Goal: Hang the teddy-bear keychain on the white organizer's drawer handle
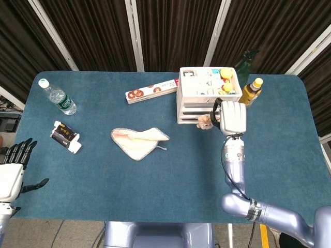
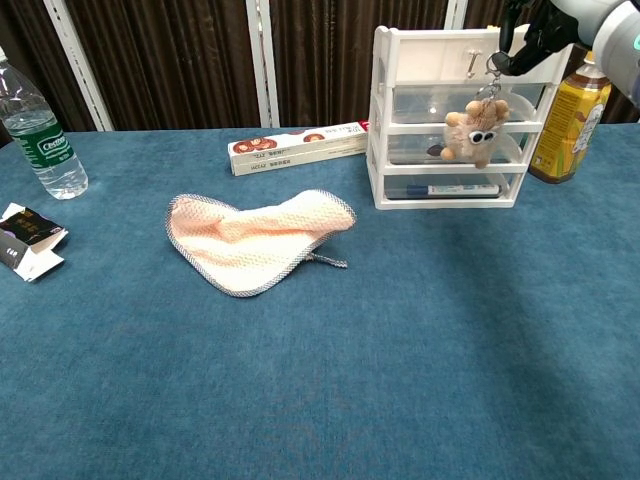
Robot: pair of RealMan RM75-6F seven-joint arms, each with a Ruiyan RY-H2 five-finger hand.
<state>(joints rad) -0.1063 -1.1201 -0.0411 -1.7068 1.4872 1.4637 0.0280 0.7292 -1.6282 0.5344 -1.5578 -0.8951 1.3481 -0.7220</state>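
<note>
The teddy-bear keychain (image 2: 477,128) is a small tan plush with big eyes, dangling by its ring in front of the white organizer (image 2: 455,110). My right hand (image 2: 545,28) pinches the ring at the top right of the chest view, just right of the top drawer's small metal handle (image 2: 470,62). From above, the right hand (image 1: 231,117) hovers at the organizer's (image 1: 204,95) front, the bear (image 1: 205,121) peeking out to its left. My left hand (image 1: 13,168) stays open past the table's near-left edge, holding nothing.
A crumpled pink cloth (image 2: 250,240) lies mid-table. A long red-and-white box (image 2: 296,147) sits left of the organizer, a yellow bottle (image 2: 564,110) to its right. A water bottle (image 2: 40,130) and a small black-and-white carton (image 2: 25,240) are at far left.
</note>
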